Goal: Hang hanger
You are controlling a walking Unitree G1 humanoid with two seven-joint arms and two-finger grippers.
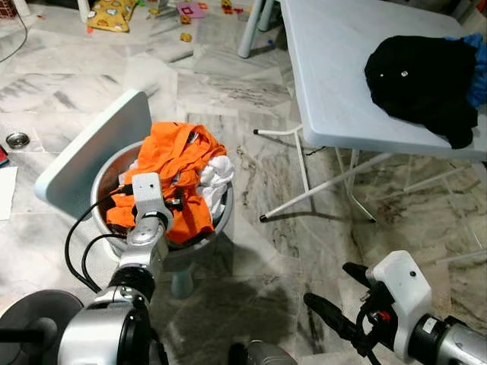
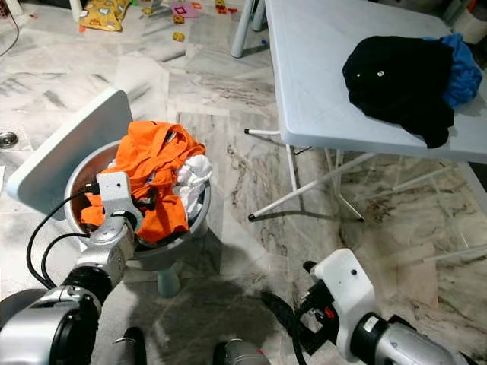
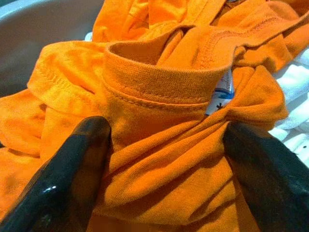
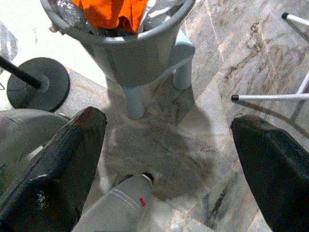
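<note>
An orange shirt (image 1: 179,163) lies heaped on top of white laundry (image 1: 218,176) in a grey basket (image 1: 104,176) on a low plastic seat at my front left. My left gripper (image 3: 164,164) reaches down into the basket, open, with its fingers (image 3: 72,174) pressed into the orange cloth on either side of a bunched fold below the collar (image 3: 159,82). My right gripper (image 1: 338,293) hangs open high over the marble floor at my front right, with nothing between its fingers (image 4: 63,159). I can make out no hanger in these views.
A white folding table (image 1: 335,84) stands at the right with a black garment (image 1: 422,80) and a blue one (image 1: 478,68) on it; its legs (image 1: 304,199) splay onto the floor. A white panel (image 1: 95,156) leans by the basket. A black round base (image 1: 38,315) sits near left.
</note>
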